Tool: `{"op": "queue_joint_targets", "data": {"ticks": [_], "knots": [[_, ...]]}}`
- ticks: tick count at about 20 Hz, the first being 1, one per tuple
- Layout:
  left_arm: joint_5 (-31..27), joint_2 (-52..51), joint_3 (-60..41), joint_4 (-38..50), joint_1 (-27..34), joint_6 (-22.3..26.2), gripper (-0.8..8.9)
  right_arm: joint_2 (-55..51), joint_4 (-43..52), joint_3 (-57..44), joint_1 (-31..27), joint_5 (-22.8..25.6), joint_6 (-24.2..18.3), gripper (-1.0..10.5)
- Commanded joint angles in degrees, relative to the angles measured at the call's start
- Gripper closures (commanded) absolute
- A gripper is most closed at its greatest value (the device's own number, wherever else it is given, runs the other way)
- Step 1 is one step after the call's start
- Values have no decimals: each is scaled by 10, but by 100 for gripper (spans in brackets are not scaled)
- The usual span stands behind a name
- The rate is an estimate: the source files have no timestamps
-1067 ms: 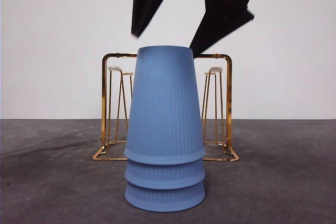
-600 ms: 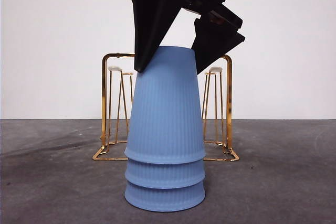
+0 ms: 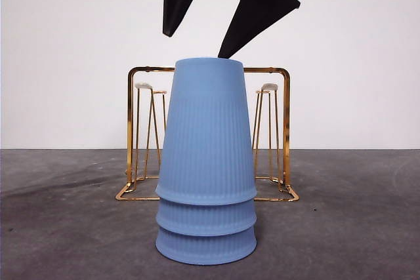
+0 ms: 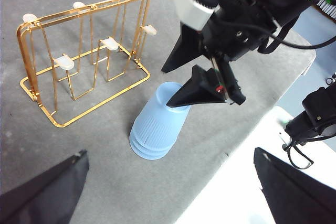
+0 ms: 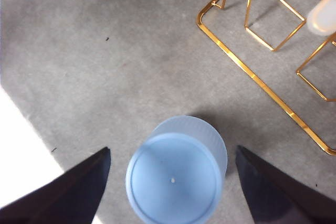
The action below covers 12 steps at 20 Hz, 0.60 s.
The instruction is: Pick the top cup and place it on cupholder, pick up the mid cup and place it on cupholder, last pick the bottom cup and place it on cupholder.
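Three blue ribbed cups stand nested upside down as one stack on the grey table (image 3: 59,227), with the top cup (image 3: 207,129) covering most of the two below it. Only the rim bands of the mid cup (image 3: 206,218) and the bottom cup (image 3: 206,248) show beneath its edge.

The right gripper (image 3: 197,44) hangs directly above the stack with its two black jaws spread wide and nothing between them. In the front view only the left jaw tip sits clear above the flat upturned base of the top cup; the right jaw reaches down to its top edge, the tip passing behind it. The right wrist view looks straight down on that round base, which lies centred in the gap between the jaws.

The gold wire cupholder (image 3: 279,136) stands behind the stack, close to it but apart, its white-tipped pegs bare.

The left gripper (image 4: 168,192) waits high and off to the side, well apart from the cups, its jaws also spread wide and holding nothing.
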Motion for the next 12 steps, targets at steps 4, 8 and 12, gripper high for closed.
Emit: {"op": "queue_joint_targets", "data": {"ticks": [4, 8, 12], "knots": [[2, 1, 12, 6, -3, 4, 314, 11, -12, 6, 9, 1, 18, 398], [2, 1, 12, 6, -3, 4, 314, 30, -18, 2, 9, 1, 18, 403], [2, 1, 12, 6, -3, 4, 314, 57, -19, 2, 9, 1, 18, 513]]}}
